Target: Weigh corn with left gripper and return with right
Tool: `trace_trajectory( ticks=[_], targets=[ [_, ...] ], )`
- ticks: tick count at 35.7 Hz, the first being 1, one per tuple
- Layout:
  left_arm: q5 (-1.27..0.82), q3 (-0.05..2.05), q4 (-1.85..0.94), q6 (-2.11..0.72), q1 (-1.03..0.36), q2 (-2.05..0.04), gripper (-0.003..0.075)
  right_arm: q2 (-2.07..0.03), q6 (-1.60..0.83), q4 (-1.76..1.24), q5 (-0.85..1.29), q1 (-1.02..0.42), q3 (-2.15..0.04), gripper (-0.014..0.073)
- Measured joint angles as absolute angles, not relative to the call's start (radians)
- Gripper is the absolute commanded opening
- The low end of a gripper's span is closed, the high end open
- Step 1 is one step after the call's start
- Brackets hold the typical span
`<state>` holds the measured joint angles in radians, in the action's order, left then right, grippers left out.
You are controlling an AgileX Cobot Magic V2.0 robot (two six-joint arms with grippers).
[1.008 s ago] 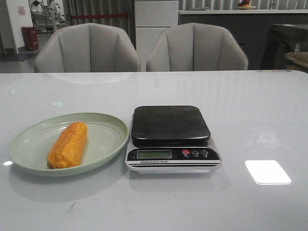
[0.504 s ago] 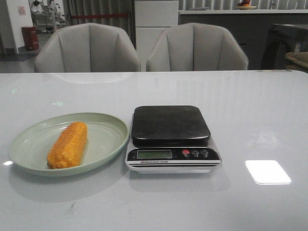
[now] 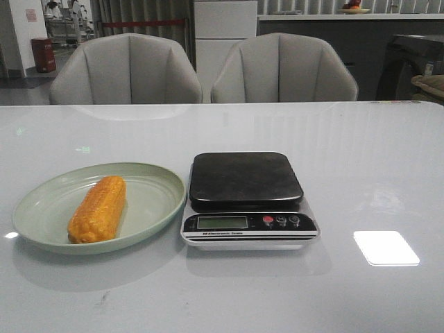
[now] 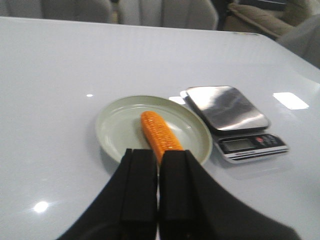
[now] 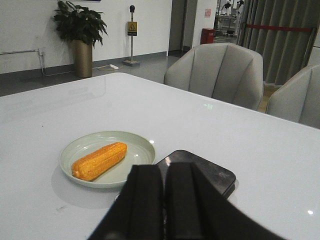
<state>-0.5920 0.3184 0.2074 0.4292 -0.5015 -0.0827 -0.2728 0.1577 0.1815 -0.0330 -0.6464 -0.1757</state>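
Observation:
The orange-yellow corn (image 3: 98, 209) lies lengthwise on a pale green plate (image 3: 156, 182) at the left of the white table. A kitchen scale (image 3: 246, 179) with a bare black platform stands just right of the plate. Neither gripper shows in the front view. In the left wrist view my left gripper (image 4: 158, 156) is shut and empty, held above the table short of the corn (image 4: 159, 132) and plate (image 4: 116, 126). In the right wrist view my right gripper (image 5: 164, 172) is shut and empty, held above the scale (image 5: 210, 176), with the corn (image 5: 99, 160) off to its side.
The scale's display and buttons (image 3: 248, 222) face the table's front edge. Two grey chairs (image 3: 126, 69) stand behind the far edge of the table. A bright light patch (image 3: 386, 248) reflects on the table right of the scale.

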Motion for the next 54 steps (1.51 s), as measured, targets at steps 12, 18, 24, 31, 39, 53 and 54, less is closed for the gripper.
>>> trace_trajectory(
  ticks=[12,18,24,31,39,53,54],
  targets=[
    [-0.303,0.101,0.225,0.388,-0.141,-0.042,0.0114,-0.273,0.158,0.181,-0.033,-0.646,-0.176,0.0192],
    [-0.134,-0.007,0.23,0.34,-0.034,0.006,0.0114,-0.273,0.158,0.181,-0.035,-0.646,-0.176,0.0193],
    [-0.036,-0.007,0.213,0.319,0.017,0.006,0.0114,-0.273,0.158,0.181,-0.039,-0.646,-0.176,0.0193],
    [-0.026,-0.007,0.181,0.244,0.013,0.006,0.0114,-0.273,0.158,0.181,-0.039,-0.646,-0.176,0.0193],
    [-0.026,-0.007,0.171,0.226,-0.051,0.006,0.0114,-0.273,0.158,0.181,-0.039,-0.646,-0.176,0.0193],
    [-0.026,-0.007,0.138,0.226,-0.084,0.006,0.0114,-0.273,0.158,0.181,-0.039,-0.646,-0.176,0.0193],
    [-0.026,-0.007,0.138,0.226,-0.084,0.006,0.0114,-0.273,0.158,0.181,-0.039,-0.646,-0.176,0.0193]
  ],
)
